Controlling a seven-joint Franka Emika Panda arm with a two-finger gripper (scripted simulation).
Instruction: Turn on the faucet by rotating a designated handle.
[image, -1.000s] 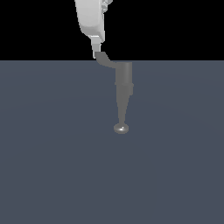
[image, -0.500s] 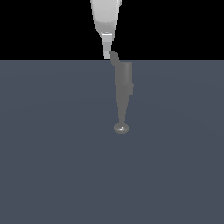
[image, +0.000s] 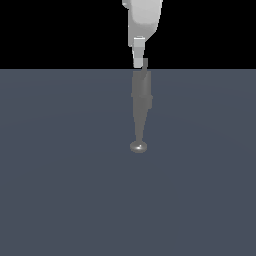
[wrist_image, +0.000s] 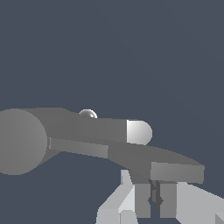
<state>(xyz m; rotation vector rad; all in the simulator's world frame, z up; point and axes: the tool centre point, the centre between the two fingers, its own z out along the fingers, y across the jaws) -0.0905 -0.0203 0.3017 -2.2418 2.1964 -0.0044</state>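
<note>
Exterior view: my gripper (image: 139, 62) has slid right and now hangs over the far end of the faucet (image: 141, 107). The handle (wrist_image: 175, 168), which stuck out left before, has swung in line. So the turn is working. My fingers (wrist_image: 142, 199) look nearly closed, gripping nothing.

faucet (image: 141, 100): matte mid grey, knob end shiny silver | handle (wrist_image: 175, 168): flat darker grey | fingers (image: 138, 54): pale grey-white, dark grey pads | worktop (image: 60, 175): plain slate blue-grey, no pattern | backdrop: black
</note>
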